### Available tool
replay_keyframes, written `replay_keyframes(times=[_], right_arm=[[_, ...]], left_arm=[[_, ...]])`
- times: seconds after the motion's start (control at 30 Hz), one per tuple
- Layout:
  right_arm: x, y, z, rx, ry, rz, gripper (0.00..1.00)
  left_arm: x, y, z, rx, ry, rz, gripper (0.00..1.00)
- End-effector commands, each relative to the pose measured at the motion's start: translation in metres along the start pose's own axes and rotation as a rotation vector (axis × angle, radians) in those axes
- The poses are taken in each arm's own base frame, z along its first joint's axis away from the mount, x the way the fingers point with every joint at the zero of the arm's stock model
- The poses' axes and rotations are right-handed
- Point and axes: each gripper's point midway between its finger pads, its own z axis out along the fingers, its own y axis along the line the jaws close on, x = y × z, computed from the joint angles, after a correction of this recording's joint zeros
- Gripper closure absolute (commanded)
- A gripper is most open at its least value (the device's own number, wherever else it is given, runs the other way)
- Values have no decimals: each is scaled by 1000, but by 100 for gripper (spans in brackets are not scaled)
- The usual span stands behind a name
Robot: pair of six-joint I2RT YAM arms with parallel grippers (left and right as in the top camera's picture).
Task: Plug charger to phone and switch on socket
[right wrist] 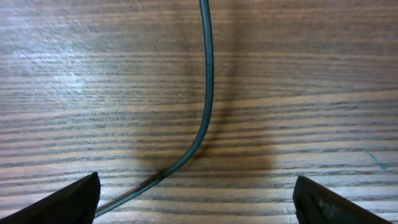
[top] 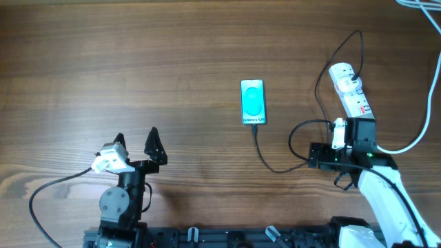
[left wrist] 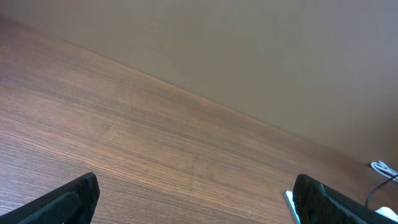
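Note:
The phone (top: pixel 253 102) lies face up mid-table, its cyan screen lit. The charger (top: pixel 265 160), a thin black cable, reaches the phone's near end, curves right under my right gripper (top: pixel 322 156) and loops up to the socket (top: pixel 350 88), a white power strip at the right. My right gripper (right wrist: pixel 198 202) hangs open just above the wood, with the charger (right wrist: pixel 209 81) running ahead of and between its fingers, untouched. My left gripper (top: pixel 136 142) stands open at the front left, far from the phone. Only a sliver of the phone (left wrist: pixel 288 200) shows beside the left gripper's (left wrist: pixel 196 202) right finger.
The socket's thick white cord (top: pixel 420 134) sweeps off to the right edge. Another white cable (top: pixel 417 5) crosses the far right corner. The left arm's own black lead (top: pixel 48 187) trails at the front left. A plain wall (left wrist: pixel 249 50) rises behind the table's far edge.

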Motion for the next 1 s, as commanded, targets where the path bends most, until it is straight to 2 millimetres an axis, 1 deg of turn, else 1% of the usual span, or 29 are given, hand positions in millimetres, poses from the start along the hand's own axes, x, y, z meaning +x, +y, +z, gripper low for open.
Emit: replay_keyframes(times=[0.0,0.43,0.5,0.53,0.63,0.67,0.7,0.8,0.97], right_arm=[[-1,0,-4,4,-44,-3,0],[-15,0,-20,12,-152,-19,0],[-23,1,-22,5,-197,-11,0],[-31,5,-24,-18,-239,-5,0],[-67,27,-36,-151,-436,-9,0],[-73,33,-40,-186,-485,-19,0],[-76,39,-43,-215,-517,-34,0],[-76,47,-44,-237,-580,-69,0],[-69,47,-46,-233,-660,-105,0]], left_arm=[[-1,1,-1,-6,-8,19,0],[-1,1,-1,-6,-8,19,0],[-1,1,-1,-6,-8,19,0],[-1,1,-1,-6,-8,19,0],[-1,1,-1,-6,-8,19,0],[-1,1,-1,-6,-8,19,0],[-1,1,-1,-6,-8,19,0],[-1,1,-1,-6,-8,19,0],[-1,1,-1,-6,-8,19,0]])
